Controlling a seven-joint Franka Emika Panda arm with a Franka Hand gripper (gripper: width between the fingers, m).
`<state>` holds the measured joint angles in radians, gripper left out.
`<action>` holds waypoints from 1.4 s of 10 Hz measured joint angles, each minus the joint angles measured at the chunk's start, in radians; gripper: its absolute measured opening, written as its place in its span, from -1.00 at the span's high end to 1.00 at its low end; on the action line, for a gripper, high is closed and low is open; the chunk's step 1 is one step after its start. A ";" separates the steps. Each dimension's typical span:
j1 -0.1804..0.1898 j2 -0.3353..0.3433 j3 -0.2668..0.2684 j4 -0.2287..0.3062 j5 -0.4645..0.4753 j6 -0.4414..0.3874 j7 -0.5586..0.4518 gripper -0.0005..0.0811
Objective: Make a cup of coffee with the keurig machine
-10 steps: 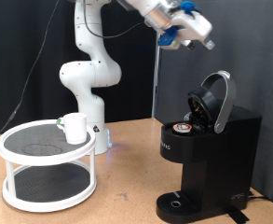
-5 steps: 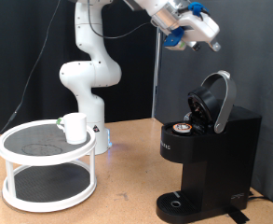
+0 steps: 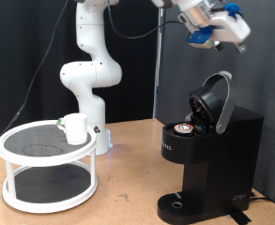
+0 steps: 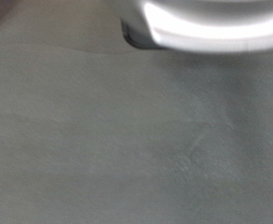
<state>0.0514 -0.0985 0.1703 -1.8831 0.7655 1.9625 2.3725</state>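
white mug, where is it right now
In the exterior view the white mug stands on the top tier of the round white rack at the left, far from the keurig machine.

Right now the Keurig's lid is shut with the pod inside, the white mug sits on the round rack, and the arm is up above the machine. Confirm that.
Not quite: the exterior view shows the keurig machine with its lid open, the pod visible in the holder. The cup does sit on the rack, and the gripper is above the machine.

It looked like a robotics lab: a white arm point(image 3: 88, 66) bolted to a wooden table point(image 3: 128, 173) before a black curtain point(image 3: 24, 56).
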 joint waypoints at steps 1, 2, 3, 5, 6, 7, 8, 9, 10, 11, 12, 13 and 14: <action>0.007 0.005 0.019 0.007 -0.013 0.005 0.012 -0.81; 0.010 0.009 0.036 0.011 -0.028 0.013 0.027 -0.81; 0.011 0.013 0.052 0.013 -0.045 0.014 0.037 -0.81; 0.011 0.020 0.072 0.012 -0.090 0.018 0.055 -0.81; 0.011 0.023 0.079 0.009 -0.110 0.018 0.059 -0.81; 0.011 0.024 0.082 0.004 -0.126 0.018 0.060 -0.81; 0.011 0.024 0.082 -0.004 -0.133 0.018 0.060 -0.81; 0.011 0.024 0.082 -0.012 -0.138 0.019 0.060 -0.81; 0.011 0.025 0.082 -0.022 -0.143 0.019 0.060 -0.81; 0.010 0.025 0.082 -0.031 -0.148 0.020 0.060 -0.81; 0.009 0.025 0.082 -0.042 -0.151 0.024 0.060 -0.81; 0.009 0.026 0.082 -0.053 -0.154 0.031 0.060 0.26; 0.008 0.027 0.080 -0.066 -0.160 0.037 0.060 0.63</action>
<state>0.0597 -0.0716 0.2502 -1.9487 0.6055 1.9995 2.4322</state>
